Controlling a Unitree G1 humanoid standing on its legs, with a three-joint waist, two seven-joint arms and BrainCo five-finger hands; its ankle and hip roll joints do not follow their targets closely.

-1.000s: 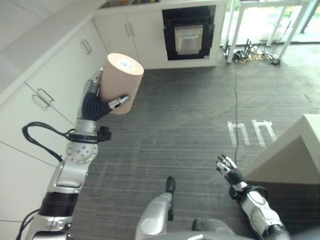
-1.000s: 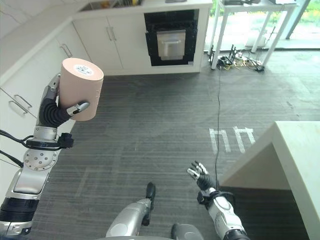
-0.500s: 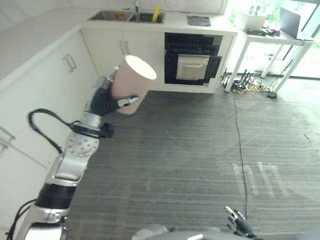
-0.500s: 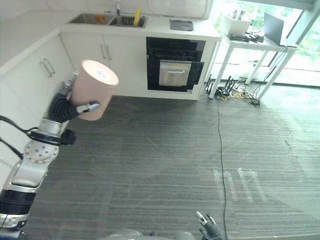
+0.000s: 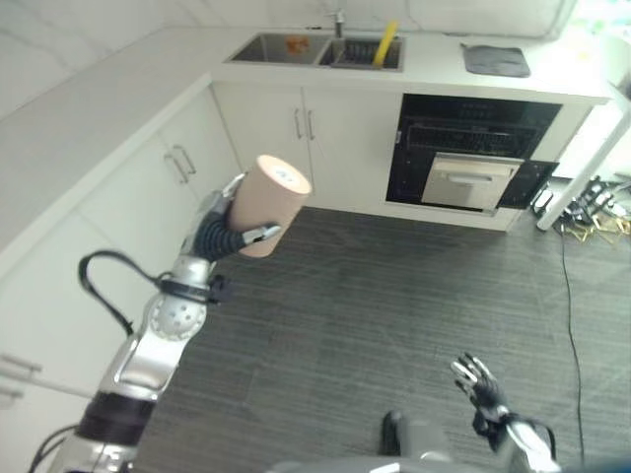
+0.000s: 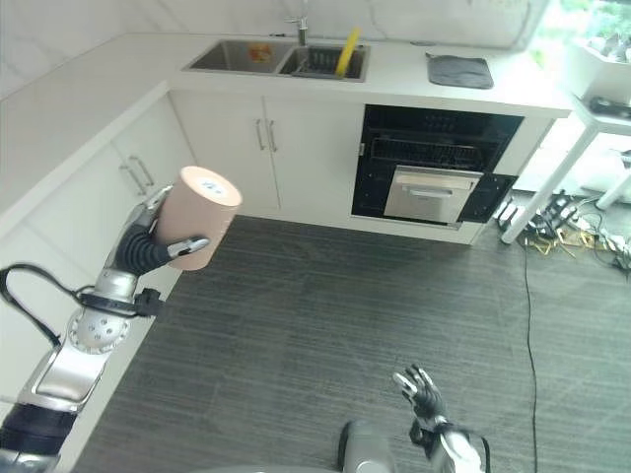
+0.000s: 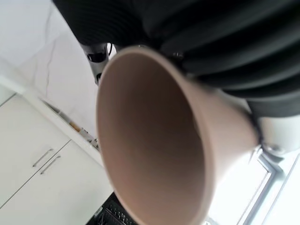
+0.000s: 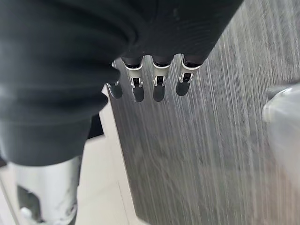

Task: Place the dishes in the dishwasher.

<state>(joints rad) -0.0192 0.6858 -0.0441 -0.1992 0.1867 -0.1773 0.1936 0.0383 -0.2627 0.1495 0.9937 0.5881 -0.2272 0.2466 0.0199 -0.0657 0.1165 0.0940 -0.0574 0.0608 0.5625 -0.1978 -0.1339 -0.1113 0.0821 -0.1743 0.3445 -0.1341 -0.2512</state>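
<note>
My left hand (image 5: 219, 235) is curled round a tall beige cup (image 5: 269, 204), held up in the air beside the white corner cabinets, its base pointing up. In the left wrist view the cup (image 7: 154, 140) shows its hollow inside, with nothing in it. The dishwasher (image 5: 477, 163) stands open under the far counter, a dark cavity with its racks (image 6: 434, 153) and its silver door panel (image 6: 430, 193) showing. My right hand (image 5: 480, 386) hangs low over the grey floor with fingers spread and nothing in it; its fingers (image 8: 158, 85) are straight in the right wrist view.
A double sink (image 5: 328, 48) with a yellow item (image 5: 384, 44) in it sits in the white counter (image 5: 118, 94) above the cabinets (image 5: 296, 133). A grey mat (image 5: 496, 60) lies on the counter over the dishwasher. Dark striped floor (image 5: 394, 305) stretches between me and the dishwasher.
The camera has turned toward the kitchen corner, so sink and dishwasher now sit more centrally. My left hand keeps the cup held up. My right hand stays low and open.
</note>
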